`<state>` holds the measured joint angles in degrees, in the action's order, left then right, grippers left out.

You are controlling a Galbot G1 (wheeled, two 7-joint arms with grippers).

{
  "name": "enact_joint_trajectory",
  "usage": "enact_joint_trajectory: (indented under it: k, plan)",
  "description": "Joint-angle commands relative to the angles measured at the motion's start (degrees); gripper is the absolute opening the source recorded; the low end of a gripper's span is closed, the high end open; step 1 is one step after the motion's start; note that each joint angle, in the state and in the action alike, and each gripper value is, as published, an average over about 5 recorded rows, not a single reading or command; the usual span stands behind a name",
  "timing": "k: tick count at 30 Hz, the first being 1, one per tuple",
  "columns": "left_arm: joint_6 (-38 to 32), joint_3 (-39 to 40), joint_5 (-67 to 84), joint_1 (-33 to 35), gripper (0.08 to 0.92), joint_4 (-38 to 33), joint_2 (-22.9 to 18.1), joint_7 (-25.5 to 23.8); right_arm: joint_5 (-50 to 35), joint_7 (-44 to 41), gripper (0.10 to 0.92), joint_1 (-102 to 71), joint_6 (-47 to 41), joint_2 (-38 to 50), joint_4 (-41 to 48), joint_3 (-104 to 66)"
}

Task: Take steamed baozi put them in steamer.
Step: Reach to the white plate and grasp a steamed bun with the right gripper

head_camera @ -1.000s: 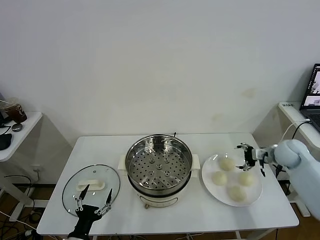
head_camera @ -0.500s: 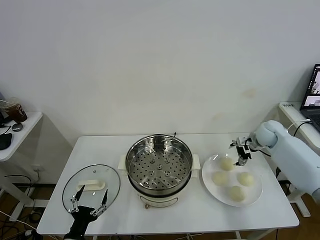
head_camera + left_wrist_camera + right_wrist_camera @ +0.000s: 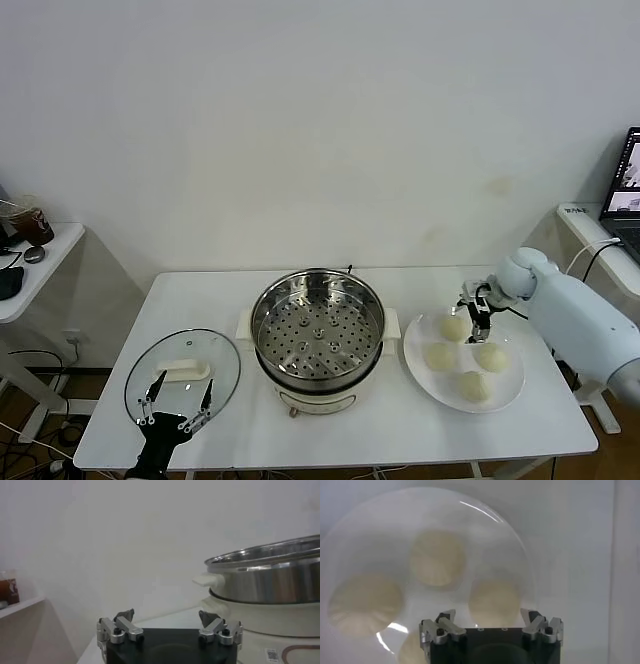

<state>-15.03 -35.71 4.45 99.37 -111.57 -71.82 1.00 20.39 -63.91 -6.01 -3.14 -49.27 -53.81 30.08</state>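
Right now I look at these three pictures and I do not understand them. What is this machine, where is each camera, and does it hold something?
It is a robot with two arms. One camera looks down from its head; one sits on each wrist. On the white table stand a steel steamer, a glass lid and a plate with four buns. The right gripper hovers above the plate's far bun, jaws open; its wrist camera looks down on the buns. The left gripper waits over the lid, jaws open. Nothing is held.
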Motion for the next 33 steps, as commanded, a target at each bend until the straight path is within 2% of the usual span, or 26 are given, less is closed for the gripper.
enact_joint_trajectory:
  k: [1, 14, 27, 33]
  plan:
    - [-0.1, -0.1, -0.1, 0.0, 0.823, 0.0, 0.0, 0.0, 1.1, 0.4, 0.809, 0.4, -0.3, -1.5, 2.3, 0.9]
    - [-0.4, -0.1, -0.1, 0.1, 0.823, -0.2, -0.2, -0.1, 2.0, 1.3, 0.711, 0.2, -0.8, -3.4, 4.3, 1.5]
    - [-0.5, -0.2, 0.0, 0.2, 0.823, -0.7, 0.1, 0.1, 2.4, 1.3, 0.472, -0.2, -1.9, -3.3, 4.0, 1.9]
    - [-0.5, 0.0, 0.0, 0.0, 0.823, -0.8, 0.2, 0.1, 0.4, 1.4, 0.442, 0.8, -1.4, -1.7, 1.7, 2.6]
